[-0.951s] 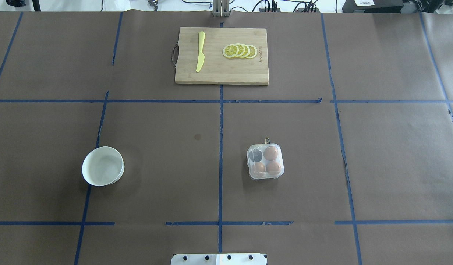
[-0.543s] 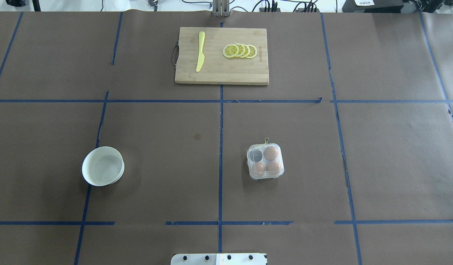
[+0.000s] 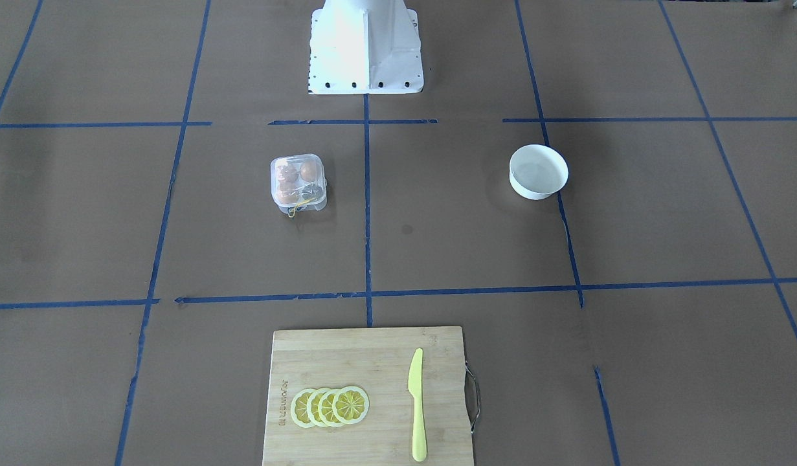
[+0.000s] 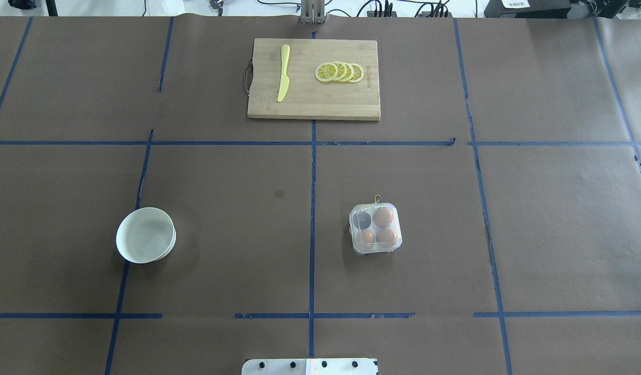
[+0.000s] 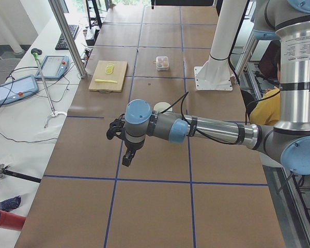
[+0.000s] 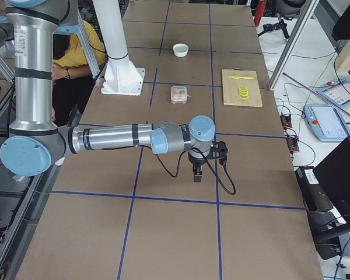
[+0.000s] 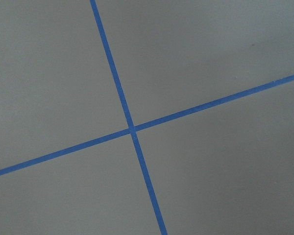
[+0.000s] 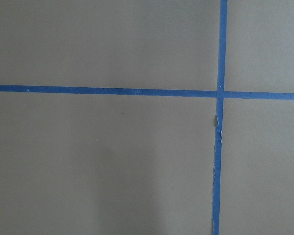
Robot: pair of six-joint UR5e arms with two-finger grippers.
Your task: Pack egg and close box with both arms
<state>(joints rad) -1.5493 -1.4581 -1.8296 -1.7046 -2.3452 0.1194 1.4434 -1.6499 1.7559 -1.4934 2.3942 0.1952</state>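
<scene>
1. Brown-papered surface [image 4: 560, 234], gridded with blue tape [image 4: 312, 172].
2. Clear box [image 4: 376, 229], right of centre toward the robot's edge, holds three eggs [image 4: 384, 216] under its lid.
3. White bowl [image 4: 146, 242] sits left of centre.
4. Cutting board [image 4: 314, 104] at the far edge carries a knife [image 4: 284, 73] and lemon slices [image 4: 340, 72].
5. Over opposite ends hang the left fingers [image 5: 127, 157] and right fingers [image 6: 196, 174]; whether spread or pressed together, cannot tell.
</scene>
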